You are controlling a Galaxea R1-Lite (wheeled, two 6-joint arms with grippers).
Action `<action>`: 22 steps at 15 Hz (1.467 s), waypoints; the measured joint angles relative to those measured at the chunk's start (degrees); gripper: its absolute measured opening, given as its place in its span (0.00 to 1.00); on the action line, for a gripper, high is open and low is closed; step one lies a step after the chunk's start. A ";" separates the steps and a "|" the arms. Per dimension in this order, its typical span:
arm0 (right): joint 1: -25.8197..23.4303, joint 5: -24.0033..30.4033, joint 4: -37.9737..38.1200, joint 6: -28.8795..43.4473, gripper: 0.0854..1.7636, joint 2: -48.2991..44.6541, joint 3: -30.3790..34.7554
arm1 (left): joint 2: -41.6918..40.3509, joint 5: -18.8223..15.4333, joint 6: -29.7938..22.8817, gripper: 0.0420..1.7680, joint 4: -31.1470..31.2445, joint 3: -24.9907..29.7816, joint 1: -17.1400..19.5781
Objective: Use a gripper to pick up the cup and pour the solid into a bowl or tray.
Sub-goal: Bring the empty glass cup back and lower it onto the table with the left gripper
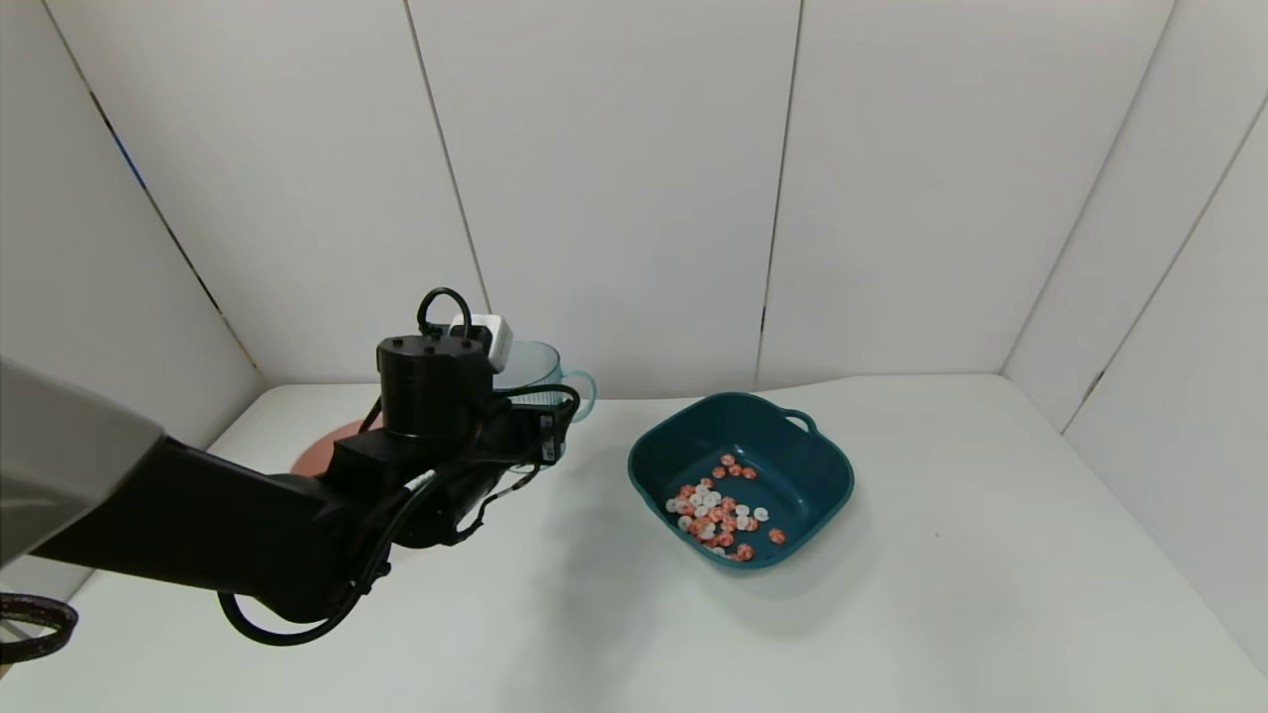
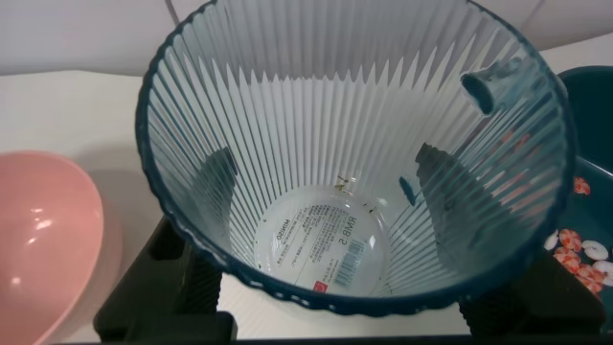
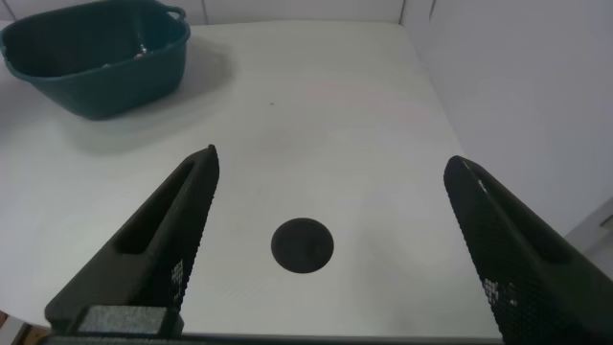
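Note:
My left gripper is shut on the pale-blue ribbed cup, held to the left of the teal basin. In the left wrist view the cup shows empty, with a label on its base, and my black fingers press its wall from both sides. The orange-red and white pieces lie in the basin; a few of them show in the left wrist view. My right gripper is open and empty over bare table, away from the basin.
A round pink bowl sits behind my left arm, close to the cup in the left wrist view. White walls close the table on three sides. A dark round spot marks the table under my right gripper.

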 joint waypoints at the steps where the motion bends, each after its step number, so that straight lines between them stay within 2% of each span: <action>1: 0.00 0.02 0.02 0.00 0.97 0.00 0.00 | 1.04 0.05 -0.54 0.74 -2.68 1.13 0.15; 4: 0.00 0.04 0.05 -0.02 0.97 0.00 0.00 | 4.21 0.02 -0.65 0.74 -10.79 4.12 1.00; 11: 0.00 0.11 0.02 -0.02 0.97 0.00 0.00 | 12.23 0.13 -0.63 0.74 -22.08 8.50 2.71; 16: 0.00 0.09 0.02 0.00 0.97 0.00 -0.01 | 17.03 0.63 -0.48 0.74 -27.43 9.79 3.01; 22: 0.00 0.09 0.05 -0.02 0.97 0.00 -0.04 | 18.30 0.66 -0.39 0.74 -27.93 10.35 3.08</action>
